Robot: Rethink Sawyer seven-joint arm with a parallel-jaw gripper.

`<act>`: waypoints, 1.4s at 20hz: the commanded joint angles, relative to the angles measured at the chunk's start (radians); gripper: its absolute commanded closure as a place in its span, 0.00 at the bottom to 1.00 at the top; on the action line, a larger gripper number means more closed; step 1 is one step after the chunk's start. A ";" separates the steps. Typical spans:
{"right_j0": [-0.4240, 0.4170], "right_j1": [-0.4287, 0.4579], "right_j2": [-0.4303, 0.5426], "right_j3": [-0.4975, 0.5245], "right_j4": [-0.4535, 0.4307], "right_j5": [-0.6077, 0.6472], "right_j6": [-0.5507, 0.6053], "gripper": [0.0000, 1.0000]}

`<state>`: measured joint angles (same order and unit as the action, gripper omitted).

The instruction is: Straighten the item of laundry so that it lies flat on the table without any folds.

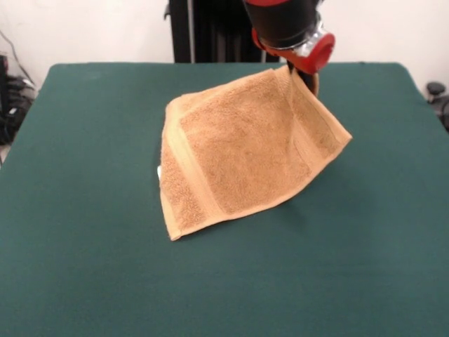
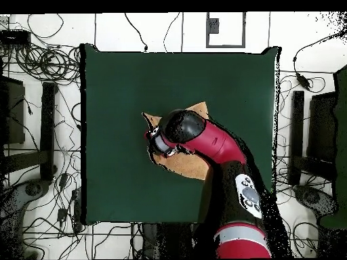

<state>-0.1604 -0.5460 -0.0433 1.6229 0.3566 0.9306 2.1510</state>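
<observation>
The tan-orange terry towel [image 1: 238, 151] is lifted by one corner and hangs slanted, with its lower left edge resting on the dark green table [image 1: 84, 140]. My gripper [image 1: 300, 76] is shut on the towel's raised corner, at the back right of the towel. A flat woven band runs along the towel's left and right edges. A bit of white label [image 1: 159, 170] peeks out at its left edge. In the overhead view the arm covers most of the towel [image 2: 192, 166]; the gripper [image 2: 158, 143] sits under the arm's head, near the middle of the table [image 2: 115, 88].
The robot's black pedestal [image 1: 210, 31] stands behind the table's far edge. Cables and dark stands [image 2: 47, 122] lie on the floor on both sides of the table.
</observation>
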 commanded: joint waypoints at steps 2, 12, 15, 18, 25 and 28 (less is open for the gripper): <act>0.025 0.016 0.141 0.136 0.111 -0.019 0.135 1.00; 0.024 0.015 0.139 0.141 0.138 -0.003 0.119 1.00; 0.023 0.016 0.136 0.138 0.134 0.005 0.116 1.00; 0.023 0.016 0.136 0.136 0.134 0.012 0.117 1.00; 0.027 0.012 0.140 0.146 0.156 0.005 0.135 1.00; 0.018 0.008 0.163 0.176 0.215 -0.020 0.140 1.00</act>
<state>-0.1603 -0.5474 -0.0365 1.6879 0.4609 0.9295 2.1510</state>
